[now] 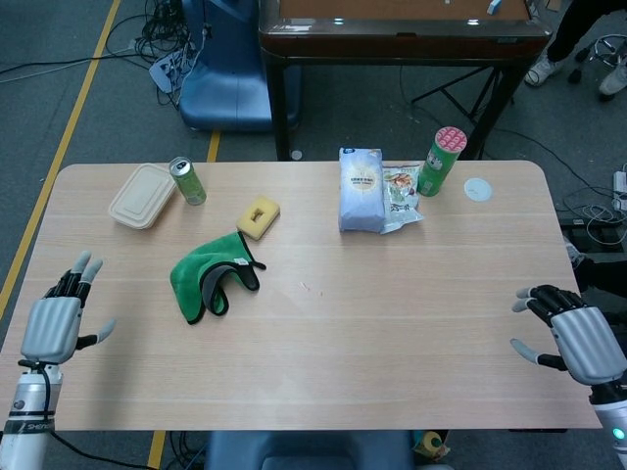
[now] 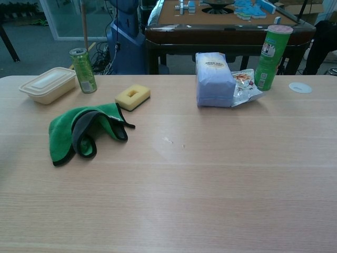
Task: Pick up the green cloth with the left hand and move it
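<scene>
The green cloth (image 1: 207,277) with a dark underside lies crumpled on the wooden table (image 1: 323,362), left of centre; in the chest view the cloth (image 2: 81,132) sits at the left. My left hand (image 1: 55,321) hovers at the table's left edge, well to the left of the cloth, fingers spread and empty. My right hand (image 1: 573,336) is at the table's right edge, fingers apart, holding nothing. Neither hand shows in the chest view.
A yellow sponge (image 1: 259,216) lies just behind the cloth. A beige lidded box (image 1: 143,195) and a green can (image 1: 186,180) stand at the back left. A white bag (image 1: 361,190), a snack packet (image 1: 400,191), a green canister (image 1: 443,161) and a white disc (image 1: 477,189) are at the back right.
</scene>
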